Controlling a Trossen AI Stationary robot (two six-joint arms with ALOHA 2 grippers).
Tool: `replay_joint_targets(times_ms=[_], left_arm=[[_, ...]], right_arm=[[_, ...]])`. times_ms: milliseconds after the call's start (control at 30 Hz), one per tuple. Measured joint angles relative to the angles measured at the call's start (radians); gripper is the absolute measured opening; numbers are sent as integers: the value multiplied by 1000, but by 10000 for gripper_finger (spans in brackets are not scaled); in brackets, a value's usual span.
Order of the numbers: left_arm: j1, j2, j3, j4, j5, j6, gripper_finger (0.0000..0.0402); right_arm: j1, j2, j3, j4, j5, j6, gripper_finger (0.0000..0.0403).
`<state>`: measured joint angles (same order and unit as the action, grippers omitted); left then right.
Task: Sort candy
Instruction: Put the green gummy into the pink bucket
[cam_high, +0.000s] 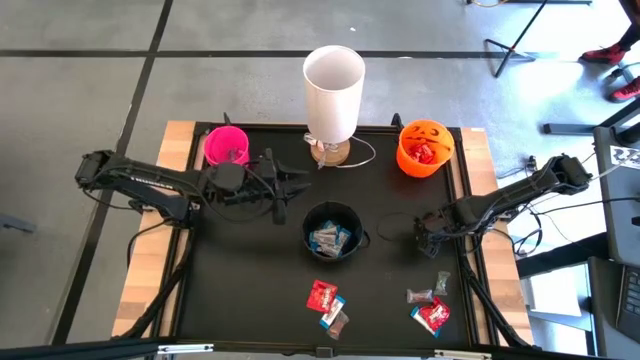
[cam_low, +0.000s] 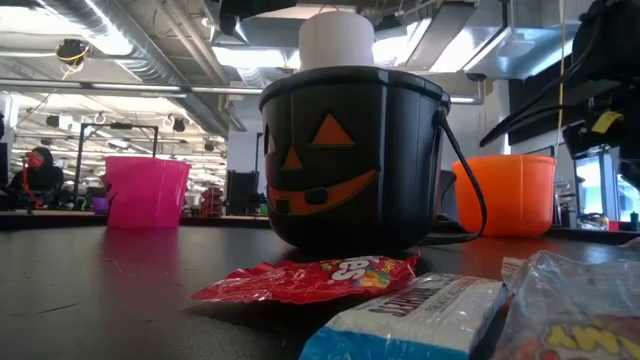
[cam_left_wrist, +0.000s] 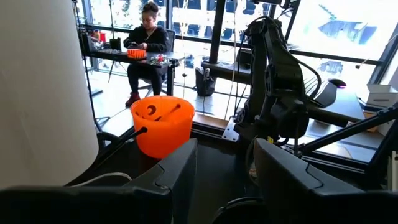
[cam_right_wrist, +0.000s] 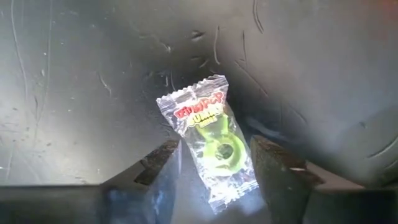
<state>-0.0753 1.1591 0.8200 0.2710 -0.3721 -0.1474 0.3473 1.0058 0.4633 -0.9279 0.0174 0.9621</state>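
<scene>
You have the right claw (cam_high: 425, 232) low over the black tabletop (cam_high: 250, 290), right of centre in the high view. In its wrist view the two dark fingers (cam_right_wrist: 158, 165) stand parted on either side of a clear-wrapped green ring candy (cam_right_wrist: 214, 140) lying flat on the tabletop; whether they touch the wrapper you cannot tell from here.

The left claw (cam_high: 283, 190) hangs just left of centre in the high view, beside the tall white cylinder lampshade (cam_high: 333, 92), its fingers (cam_left_wrist: 180, 168) apart with nothing between them.

The black plastic pumpkin bucket (cam_high: 332, 232) sits at the middle of the tabletop with silvery blue-and-white mini bars (cam_high: 328, 240) inside. The orange plastic pumpkin bucket (cam_high: 424, 148) at the upper right holds red packets (cam_high: 424, 153). The pink plastic cup (cam_high: 226, 146) stands at the upper left.

Loose sweets lie along the lower edge: a red packet (cam_high: 321, 295) with a blue-and-white bar (cam_high: 331, 312) below the black bucket, and another small group (cam_high: 431, 305) at the lower right.

In the left wrist view, a seated person (cam_left_wrist: 146, 46) shows at a desk far behind.
</scene>
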Motion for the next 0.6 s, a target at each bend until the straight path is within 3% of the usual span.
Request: replay_joint_targets(times_ms=[400,600], left_arm=[[0,0,0,0,0,-3,151],[0,0,0,0,-1,-3,151]], right_arm=[[-1,0,0,20,8,-48,15],[-1,0,59,20,35,-80,12]])
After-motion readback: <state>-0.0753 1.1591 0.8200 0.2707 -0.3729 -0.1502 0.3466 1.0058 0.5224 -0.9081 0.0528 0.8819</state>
